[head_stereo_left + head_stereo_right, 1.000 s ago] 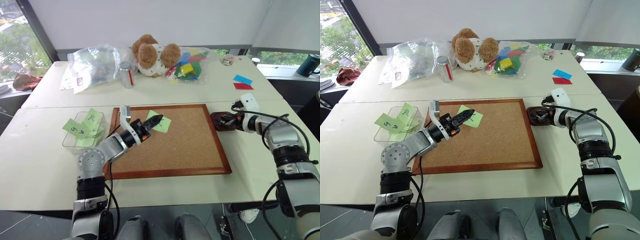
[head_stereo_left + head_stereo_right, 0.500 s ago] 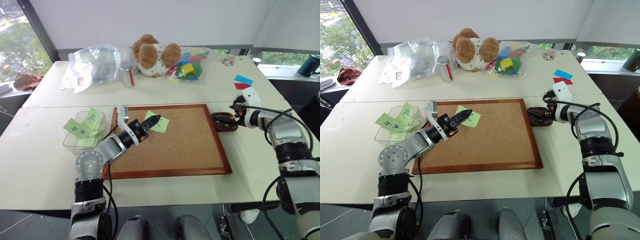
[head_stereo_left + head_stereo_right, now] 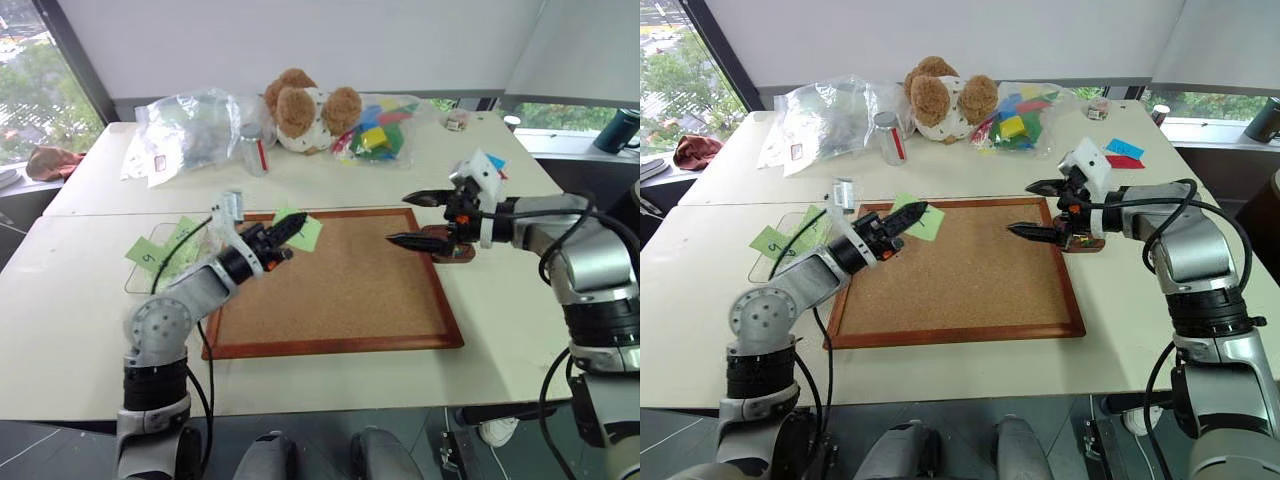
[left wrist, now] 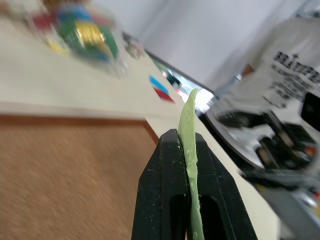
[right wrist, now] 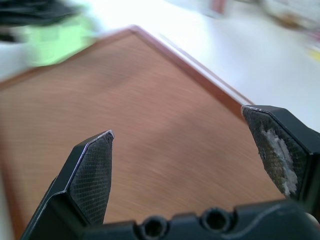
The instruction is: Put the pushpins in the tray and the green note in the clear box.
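In the left eye view, a wood-framed rectangular corkboard (image 3: pixel 335 283) is seen lying flat on the pale desk (image 3: pixel 90 320). The left pincer (image 3: pixel 293 226) is raised over the board's 11 o'clock corner and is closed on the pale green square sticky note (image 3: pixel 304 231), which is carried clear of the cork. At 9 o'clock from the board, the small transparent plastic box (image 3: pixel 160 262) is set on the desk with other pale green scribbled notes (image 3: pixel 150 256) in it. The right pincer (image 3: pixel 412 219) is held above the board's 2 o'clock edge, its two black fingers spread wide with nothing between them. Just behind it, off the board's edge, the small dark brown-black dish-like tray (image 3: pixel 455 252) is partly covered by the arm; the pushpins cannot be made out. At 12 o'clock on the far desk a brown-and-white plush toy (image 3: pixel 303 108), a large clear plastic bag (image 3: pixel 195 130) and a bag of coloured blocks (image 3: pixel 378 128) are lined up.

In the right eye view the same layout is repeated.

In the left wrist view the green note is seen edge-on, clamped between the two black fingers (image 4: pixel 160 195), with cork below and red and blue paper slips (image 4: pixel 161 88) on the desk beyond.

In the right wrist view the mesh-faced fingers (image 5: pixel 92 172) are parted over the cork, and a green blur is seen at the board's far corner.
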`<state>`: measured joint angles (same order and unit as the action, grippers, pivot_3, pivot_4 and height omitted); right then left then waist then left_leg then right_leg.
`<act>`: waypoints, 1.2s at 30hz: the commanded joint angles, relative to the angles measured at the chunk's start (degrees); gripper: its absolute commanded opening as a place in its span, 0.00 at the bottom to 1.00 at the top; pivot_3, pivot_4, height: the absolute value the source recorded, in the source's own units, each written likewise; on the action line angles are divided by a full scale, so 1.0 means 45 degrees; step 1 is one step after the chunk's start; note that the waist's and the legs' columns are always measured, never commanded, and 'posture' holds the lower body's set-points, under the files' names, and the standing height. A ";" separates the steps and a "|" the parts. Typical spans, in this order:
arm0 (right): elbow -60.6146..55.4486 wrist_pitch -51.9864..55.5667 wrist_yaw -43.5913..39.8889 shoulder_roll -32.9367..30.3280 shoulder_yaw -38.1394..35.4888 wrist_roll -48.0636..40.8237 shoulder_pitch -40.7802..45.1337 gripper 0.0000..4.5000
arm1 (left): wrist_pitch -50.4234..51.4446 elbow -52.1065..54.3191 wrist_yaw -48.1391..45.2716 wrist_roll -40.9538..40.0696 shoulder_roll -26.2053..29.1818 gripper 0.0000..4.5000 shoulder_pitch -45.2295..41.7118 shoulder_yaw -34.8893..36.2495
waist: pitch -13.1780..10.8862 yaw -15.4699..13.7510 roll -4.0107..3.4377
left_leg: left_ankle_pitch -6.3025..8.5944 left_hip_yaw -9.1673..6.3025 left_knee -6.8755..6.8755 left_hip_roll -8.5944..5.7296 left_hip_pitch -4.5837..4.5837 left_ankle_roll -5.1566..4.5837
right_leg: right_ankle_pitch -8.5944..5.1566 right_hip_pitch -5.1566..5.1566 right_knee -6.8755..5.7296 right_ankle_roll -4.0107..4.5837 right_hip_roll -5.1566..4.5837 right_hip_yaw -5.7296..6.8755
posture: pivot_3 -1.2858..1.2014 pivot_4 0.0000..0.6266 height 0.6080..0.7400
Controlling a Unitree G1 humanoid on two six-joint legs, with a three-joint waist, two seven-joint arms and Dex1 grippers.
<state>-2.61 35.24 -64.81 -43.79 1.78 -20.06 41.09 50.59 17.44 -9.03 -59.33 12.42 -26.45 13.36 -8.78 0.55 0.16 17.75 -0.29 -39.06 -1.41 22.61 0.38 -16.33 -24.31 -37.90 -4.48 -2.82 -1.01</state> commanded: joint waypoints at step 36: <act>-0.2379 -0.0118 -0.0500 0.0317 0.0968 -0.1099 -0.0203 1.00 | -0.5137 -0.3348 -0.2257 1.0482 0.7438 0.99 0.1285 -0.0762 | -0.0013 0.0019 0.0021 | 0.0050 -0.0006 0.0051 0.0002 0.0034 -0.0085 | -0.0002 -0.0037 0.0042 0.0005 -0.0025 0.0013 | 0.52 0.24 1.00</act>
<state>-11.24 34.73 -67.40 -41.64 8.08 -24.02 40.14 29.73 1.83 -18.68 -14.06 44.34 -19.35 9.15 -8.83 0.64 0.25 17.97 -0.32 -38.83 -1.40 22.77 0.00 -16.34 -24.47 -37.71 -4.46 -2.93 -0.95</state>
